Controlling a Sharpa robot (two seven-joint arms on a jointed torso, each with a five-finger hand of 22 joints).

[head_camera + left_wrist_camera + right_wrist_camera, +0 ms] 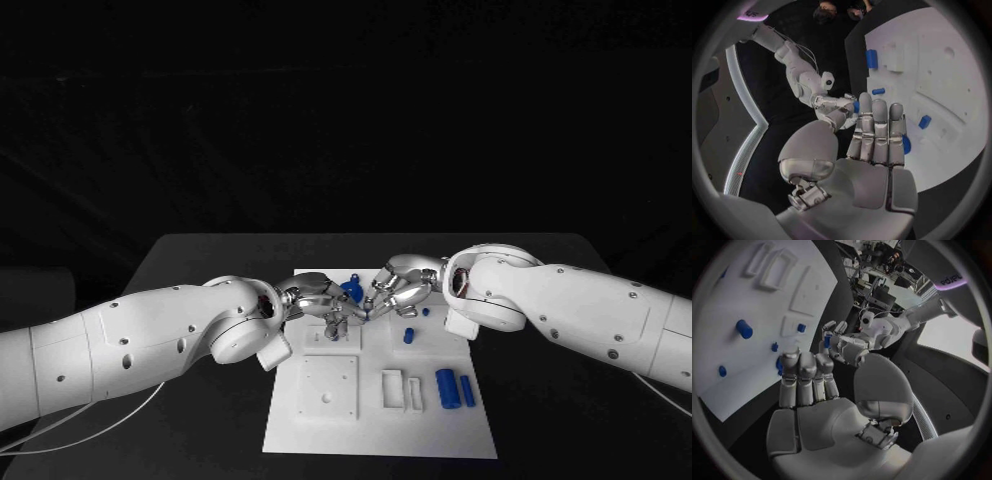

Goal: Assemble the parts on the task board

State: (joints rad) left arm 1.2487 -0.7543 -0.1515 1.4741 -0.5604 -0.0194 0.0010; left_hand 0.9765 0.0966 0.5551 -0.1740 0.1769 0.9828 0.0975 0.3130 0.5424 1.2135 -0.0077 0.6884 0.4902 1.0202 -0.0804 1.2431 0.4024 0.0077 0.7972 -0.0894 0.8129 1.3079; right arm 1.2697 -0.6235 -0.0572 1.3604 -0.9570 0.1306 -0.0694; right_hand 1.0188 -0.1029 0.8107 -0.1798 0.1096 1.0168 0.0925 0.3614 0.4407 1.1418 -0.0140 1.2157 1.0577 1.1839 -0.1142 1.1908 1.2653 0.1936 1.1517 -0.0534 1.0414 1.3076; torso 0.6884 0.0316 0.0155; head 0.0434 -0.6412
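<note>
The white task board [378,420] lies in the middle of the table. My two hands meet fingertip to fingertip over its far part: the left hand [320,306] and the right hand [398,287]. A small blue part [827,341] [856,106] sits between them, pinched at the left hand's fingertips [841,106]. The left hand's fingers [876,132] are bent, the thumb closed towards the index finger on that part. A rounded blue part [351,290] stands on the board just behind the hands. A blue peg [408,335] stands nearer.
Two blue cylinders [447,386] [467,390] lie side by side at the board's near right. White raised blocks and slots [329,385] [394,388] occupy the board's near half. Black table [202,260] surrounds the board.
</note>
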